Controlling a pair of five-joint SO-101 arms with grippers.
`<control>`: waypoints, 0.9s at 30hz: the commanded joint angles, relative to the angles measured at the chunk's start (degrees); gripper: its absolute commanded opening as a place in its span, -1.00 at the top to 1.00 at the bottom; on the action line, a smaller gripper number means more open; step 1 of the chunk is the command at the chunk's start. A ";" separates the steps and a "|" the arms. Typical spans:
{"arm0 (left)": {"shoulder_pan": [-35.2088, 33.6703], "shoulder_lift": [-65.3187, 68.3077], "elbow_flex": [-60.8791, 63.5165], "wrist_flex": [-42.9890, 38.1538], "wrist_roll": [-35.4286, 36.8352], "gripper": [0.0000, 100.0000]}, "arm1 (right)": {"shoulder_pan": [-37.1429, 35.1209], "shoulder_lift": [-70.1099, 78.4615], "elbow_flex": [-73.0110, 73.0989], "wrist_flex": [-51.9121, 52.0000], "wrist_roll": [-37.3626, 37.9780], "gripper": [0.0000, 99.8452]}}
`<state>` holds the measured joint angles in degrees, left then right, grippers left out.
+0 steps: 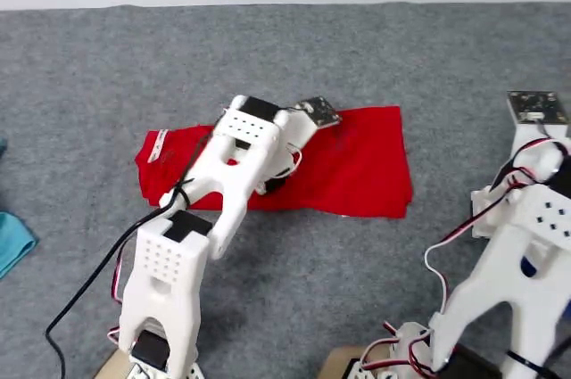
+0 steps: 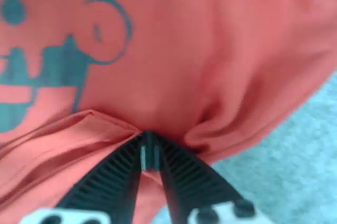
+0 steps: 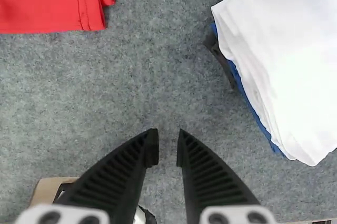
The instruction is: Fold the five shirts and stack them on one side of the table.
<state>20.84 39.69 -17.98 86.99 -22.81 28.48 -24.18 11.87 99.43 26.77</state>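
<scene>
Bright, even, diffuse light, likely overhead; faint soft shadow along red shirt [image 1: 357, 165] edge.

Gripper [image 3: 167, 147], jaws barely apart, red shirt [image 3: 47, 0], white-over-blue stack [image 3: 284, 60] — grey mat [image 3: 131, 76]

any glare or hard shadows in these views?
High view: even light, no glare, soft shadows around the red shirt. Left wrist view: no glare on the cloth, dark creases by the left gripper. Right wrist view: white shirt bright, folds visible.

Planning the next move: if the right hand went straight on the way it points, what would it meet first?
The right hand would probably meet the bare grey table cover, in the gap between the red shirt and the folded stack; depth is unclear.
</scene>
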 commanded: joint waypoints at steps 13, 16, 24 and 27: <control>0.62 -0.35 -7.16 5.63 0.44 1.00 | -0.31 -2.51 -0.44 0.31 0.44 0.85; 0.44 -0.26 -12.44 9.76 0.44 1.00 | -0.40 -2.51 -0.44 0.22 0.44 0.85; 0.44 -0.35 -19.30 13.45 0.53 1.00 | -0.40 -2.51 -0.62 0.31 0.44 0.85; 0.44 -1.93 -19.21 13.45 0.62 1.00 | -0.40 -2.51 -0.70 0.57 0.44 0.85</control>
<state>21.54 40.04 -34.68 98.68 -22.81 28.48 -24.18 11.87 99.43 26.77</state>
